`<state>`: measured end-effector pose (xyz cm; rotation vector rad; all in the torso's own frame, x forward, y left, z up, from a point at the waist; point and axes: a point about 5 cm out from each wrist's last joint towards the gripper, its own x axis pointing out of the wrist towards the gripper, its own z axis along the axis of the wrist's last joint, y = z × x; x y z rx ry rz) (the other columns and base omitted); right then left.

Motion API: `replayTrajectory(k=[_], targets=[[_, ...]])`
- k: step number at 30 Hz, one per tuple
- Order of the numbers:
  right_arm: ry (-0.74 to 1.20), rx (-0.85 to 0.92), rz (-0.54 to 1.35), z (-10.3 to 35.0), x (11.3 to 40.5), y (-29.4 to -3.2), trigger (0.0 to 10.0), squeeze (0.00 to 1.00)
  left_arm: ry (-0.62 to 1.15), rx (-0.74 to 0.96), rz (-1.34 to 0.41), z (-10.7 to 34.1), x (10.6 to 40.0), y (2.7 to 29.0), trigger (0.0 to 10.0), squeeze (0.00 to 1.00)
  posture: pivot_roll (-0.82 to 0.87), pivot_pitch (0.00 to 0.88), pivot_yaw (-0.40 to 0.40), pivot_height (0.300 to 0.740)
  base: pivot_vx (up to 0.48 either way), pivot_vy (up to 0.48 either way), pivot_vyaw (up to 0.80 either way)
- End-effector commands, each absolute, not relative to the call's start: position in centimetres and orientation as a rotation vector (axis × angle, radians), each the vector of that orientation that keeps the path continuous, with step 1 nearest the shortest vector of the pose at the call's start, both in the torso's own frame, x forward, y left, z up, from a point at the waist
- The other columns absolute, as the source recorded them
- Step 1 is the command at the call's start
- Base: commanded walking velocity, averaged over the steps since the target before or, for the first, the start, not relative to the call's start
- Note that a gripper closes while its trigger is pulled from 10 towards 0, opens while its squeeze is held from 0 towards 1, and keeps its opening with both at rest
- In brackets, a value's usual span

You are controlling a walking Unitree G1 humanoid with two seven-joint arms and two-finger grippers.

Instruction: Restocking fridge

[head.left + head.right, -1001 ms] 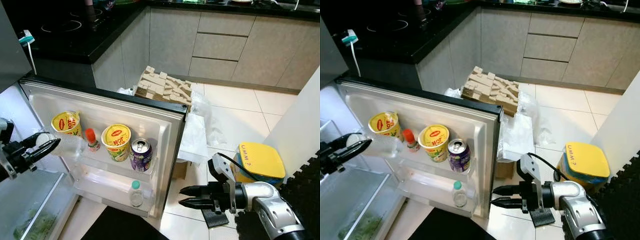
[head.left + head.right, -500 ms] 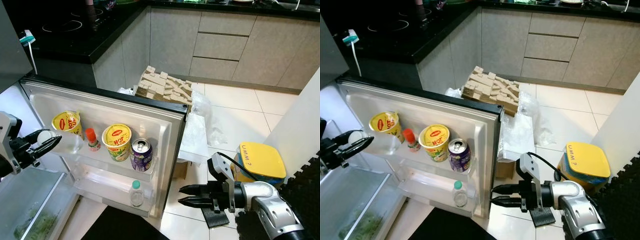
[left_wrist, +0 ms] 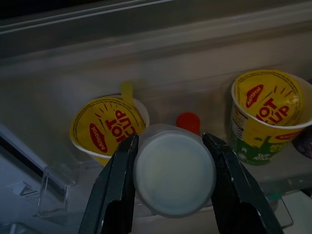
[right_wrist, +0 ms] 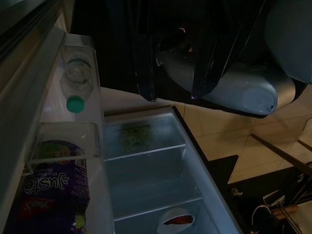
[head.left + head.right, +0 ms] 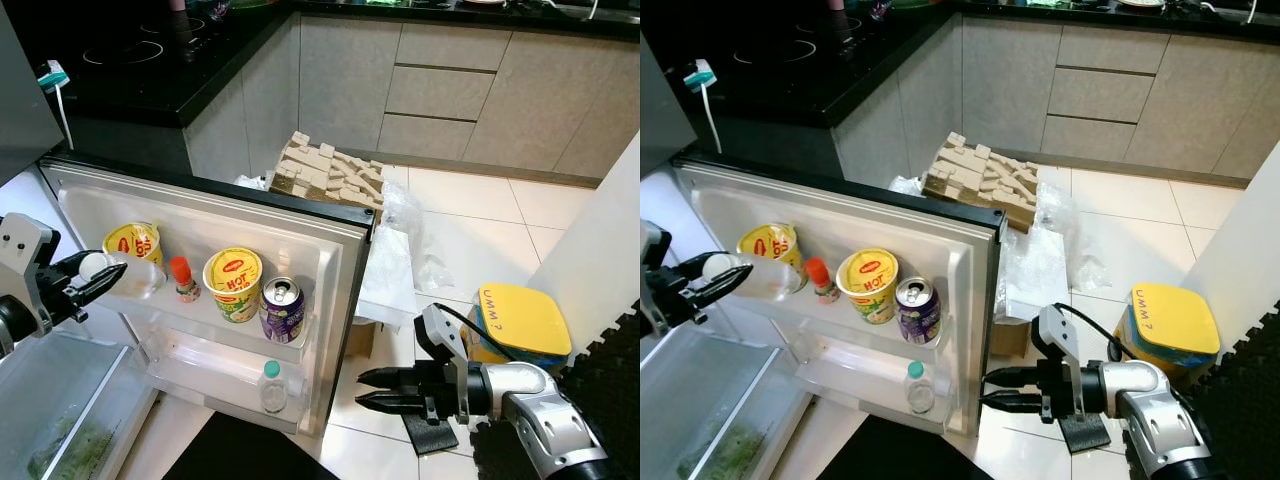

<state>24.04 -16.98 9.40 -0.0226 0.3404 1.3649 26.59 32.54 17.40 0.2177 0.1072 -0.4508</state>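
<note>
Kitchen tiles and grey cabinets lie beyond the open fridge door (image 5: 335, 250), whose upper shelf carries two noodle cups (image 5: 233, 283), a small red-capped bottle (image 5: 183, 279) and a purple can (image 5: 282, 309). At the left I see my left gripper (image 5: 95, 282) clenched around a clear bottle (image 5: 125, 277) beside the left-hand cup. My right gripper (image 5: 385, 393) hovers low near the door's edge, fingers slightly apart, holding nothing.

Upper door shelf (image 5: 215, 325): noodle cups (image 5: 234, 283), sauce bottle (image 5: 183, 279), can (image 5: 282, 309) crowd it.
Free gap: between left cup (image 5: 133, 246) and sauce bottle.
</note>
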Motion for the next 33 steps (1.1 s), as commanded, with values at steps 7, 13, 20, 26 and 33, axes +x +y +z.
replayTrajectory(k=[7, 13, 20, 26, 33], targets=[[0.313, -0.031, 1.372, 9.9, 24.1, -16.8, 10.0, 0.00, 0.067, 0.213, -0.464, 17.4, 27.5, 31.5, 10.0, 0.00, -0.05, 0.000, 0.023, 0.740, 0.000, 0.000, 0.00], [0.311, -0.032, 1.369, 10.0, 24.1, -16.8, 10.0, 0.00, 0.062, 0.211, -0.479, 17.2, 27.8, 31.0, 10.0, 0.00, -0.05, 0.000, 0.023, 0.740, 0.000, 0.000, 0.00], [0.302, -0.030, 1.374, 10.2, 24.2, -16.6, 10.0, 0.00, 0.065, 0.217, -0.483, 16.9, 28.2, 30.6, 10.0, 0.00, -0.05, 0.000, 0.025, 0.740, 0.000, 0.000, 0.00], [0.300, -0.030, 1.375, 10.2, 24.2, -16.6, 10.0, 0.00, 0.075, 0.236, -0.475, 16.7, 28.4, 30.5, 10.0, 0.00, -0.05, 0.000, 0.025, 0.740, 0.000, 0.000, 0.00], [0.299, -0.029, 1.374, 10.2, 24.2, -16.6, 10.0, 0.00, 0.098, 0.270, -0.473, 16.5, 28.5, 30.5, 10.0, 0.00, -0.05, 0.000, 0.025, 0.740, 0.000, 0.000, 0.00]])
